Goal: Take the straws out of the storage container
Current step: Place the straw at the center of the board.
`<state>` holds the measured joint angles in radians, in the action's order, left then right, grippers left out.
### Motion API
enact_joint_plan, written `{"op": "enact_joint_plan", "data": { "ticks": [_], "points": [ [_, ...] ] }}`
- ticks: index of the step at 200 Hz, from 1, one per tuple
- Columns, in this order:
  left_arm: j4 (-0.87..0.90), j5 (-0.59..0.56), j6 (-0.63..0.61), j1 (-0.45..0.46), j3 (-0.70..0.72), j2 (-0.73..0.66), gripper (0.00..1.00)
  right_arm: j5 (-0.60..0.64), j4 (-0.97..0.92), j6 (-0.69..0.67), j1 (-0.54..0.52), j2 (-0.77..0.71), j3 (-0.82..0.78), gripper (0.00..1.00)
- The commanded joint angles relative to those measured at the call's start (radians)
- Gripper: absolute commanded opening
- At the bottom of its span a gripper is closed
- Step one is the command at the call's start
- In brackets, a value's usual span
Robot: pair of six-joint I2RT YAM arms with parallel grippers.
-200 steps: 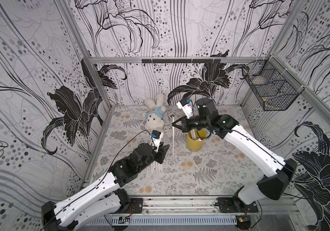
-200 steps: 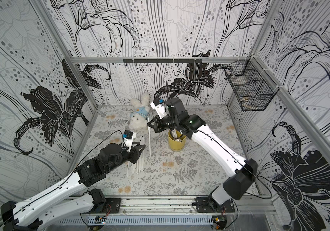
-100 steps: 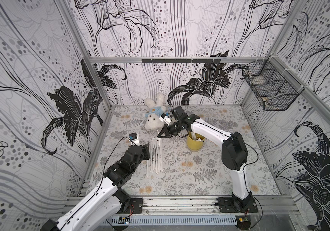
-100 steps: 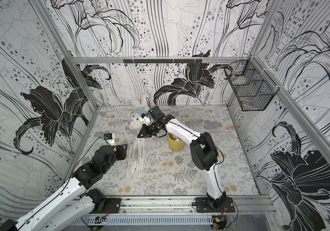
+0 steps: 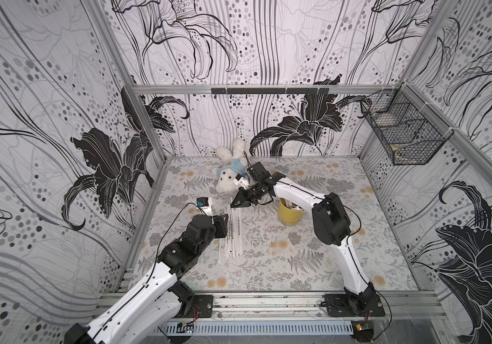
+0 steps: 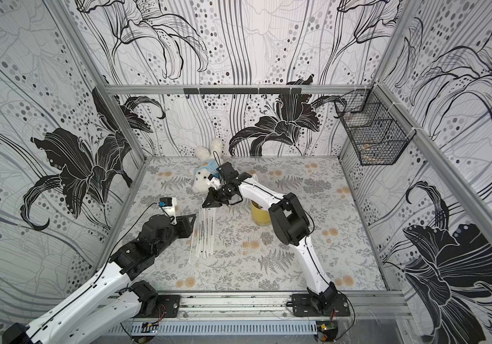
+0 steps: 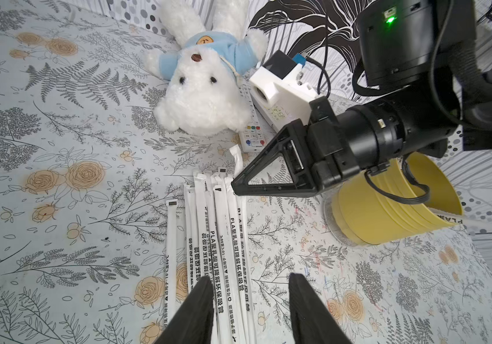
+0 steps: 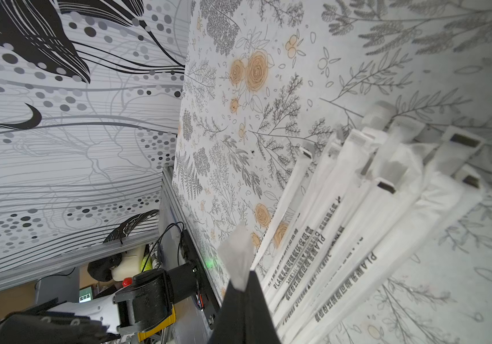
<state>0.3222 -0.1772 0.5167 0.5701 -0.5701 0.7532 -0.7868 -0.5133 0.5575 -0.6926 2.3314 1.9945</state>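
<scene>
In both top views the straws point(image 5: 232, 233) lie flat in a loose bundle on the floral table point(image 5: 313, 268), left of the middle and running near to far. The storage container point(image 5: 289, 214), a yellow cup, stands upright to their right, apart from them, with something white showing inside its rim. The right gripper point(image 5: 234, 205) reaches in from the right, past the cup on its far side, with its tip at the far end of the bundle. The left gripper point(image 5: 223, 224) sits at the bundle's left edge. A white plush bear point(image 5: 229, 175) lies by the far wall and a black wire basket point(image 5: 402, 140) hangs on the right wall. In the left wrist view the left gripper point(image 7: 247, 309) has its jaws apart, with printed straws point(image 7: 217, 238) showing between its 2 fingers; whether they touch the paper I cannot tell. The right gripper point(image 7: 235, 188) comes to 1 closed point at the far ends of the bundle, with a strip of wrapper sticking out past it. Behind it stands the storage container point(image 7: 387, 214), with 1 straw leaning over its rim. 2 white remote controls point(image 7: 252, 131) lie against the plush bear point(image 7: 200, 98). In the right wrist view the right gripper point(image 8: 243, 295) is pressed together on the flat paper end of 1 straw, which pokes out beyond the tips. The other straws point(image 8: 358, 223) are fanned out on the table just beside it.
</scene>
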Motion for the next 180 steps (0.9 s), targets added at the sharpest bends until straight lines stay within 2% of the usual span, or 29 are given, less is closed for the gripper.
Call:
{"op": "enact_joint_plan", "data": {
  "ticks": [1, 62, 96, 158, 180],
  "points": [
    [-0.049, 0.026, 0.000, -0.004, -0.004, -0.017, 0.46, -0.007, -0.008, 0.029, 0.002, 0.047, 0.048, 0.05],
    [-0.064, 0.058, 0.000, -0.004, 0.004, -0.016, 0.46, -0.012, -0.016, 0.050, 0.005, 0.096, 0.074, 0.10],
    [-0.066, 0.058, -0.004, -0.004, 0.001, -0.020, 0.46, -0.013, -0.026, 0.046, 0.006, 0.095, 0.073, 0.21],
    [-0.063, 0.058, -0.005, -0.004, -0.001, -0.017, 0.46, 0.006, -0.043, 0.037, 0.005, 0.074, 0.072, 0.27],
    [-0.061, 0.061, -0.004, -0.004, 0.000, -0.017, 0.46, 0.052, -0.081, 0.012, 0.005, 0.070, 0.086, 0.35]
  ]
}}
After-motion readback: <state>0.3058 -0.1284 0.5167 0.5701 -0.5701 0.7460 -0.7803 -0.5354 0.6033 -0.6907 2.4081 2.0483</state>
